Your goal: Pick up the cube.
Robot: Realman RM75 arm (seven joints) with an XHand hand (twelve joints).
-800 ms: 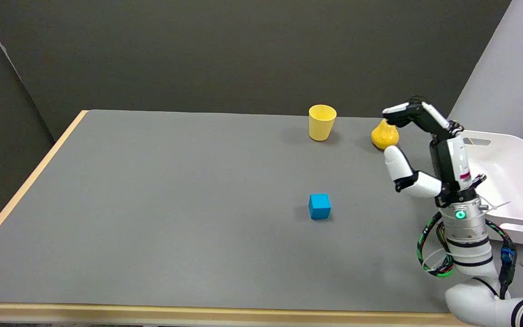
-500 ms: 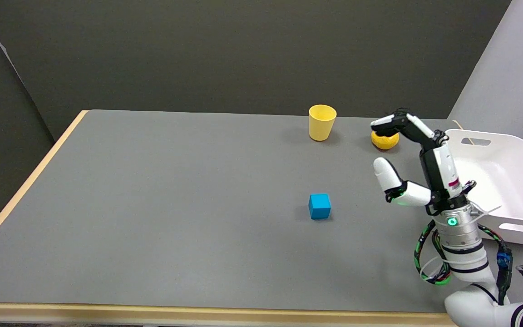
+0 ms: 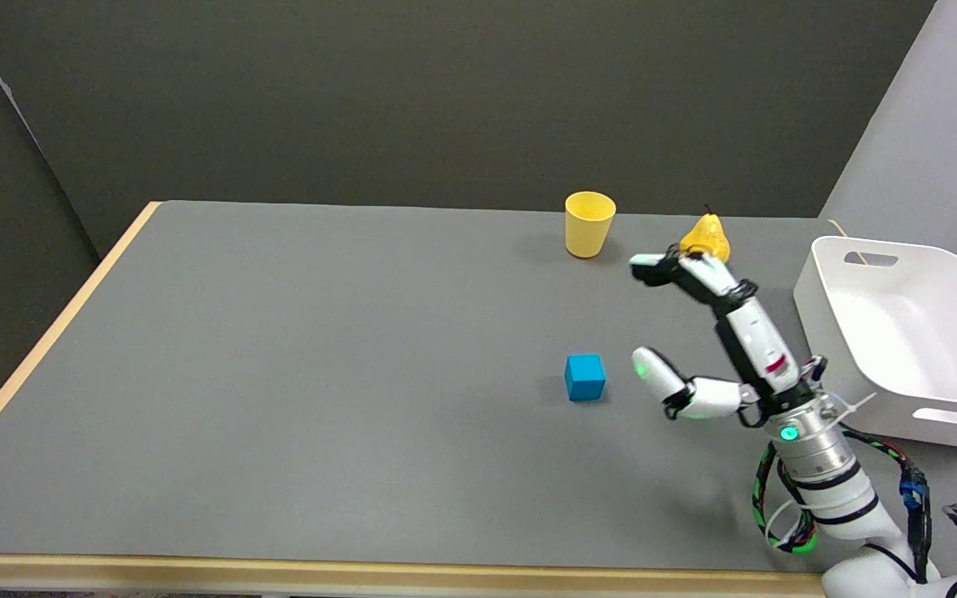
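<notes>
Wrist and forearm of your right arm come in from the lower right corner, wrapped in green, red and black cabling, with a green light glowing on the silver cuff. Above that cuff your right hand [image 3: 715, 332] stands over the grey table [image 3: 279, 399], leaning up and to the left. It holds nothing and is spread wide: the thumb [image 3: 660, 378] juts out low to the left, while the long fingers [image 3: 699, 274] reach up and away, their tips bent over toward the left. The hand is clear of the tabletop.

The blue cube [image 3: 585, 377] you are after sits flat on the table just to the left of your thumb, apart from it, with bare table showing between the two. It is roughly mid-depth on the table and right of centre.

To the right of your hand, a white bin [image 3: 935, 415] with handle slots rests at the table's right edge.

Farther back, a yellow pear [image 3: 707, 236] stands upright, stem up, just behind your fingers as seen from here. To its left, near the far edge, a yellow cup [image 3: 589, 224] stands upright with its mouth open upward.
</notes>
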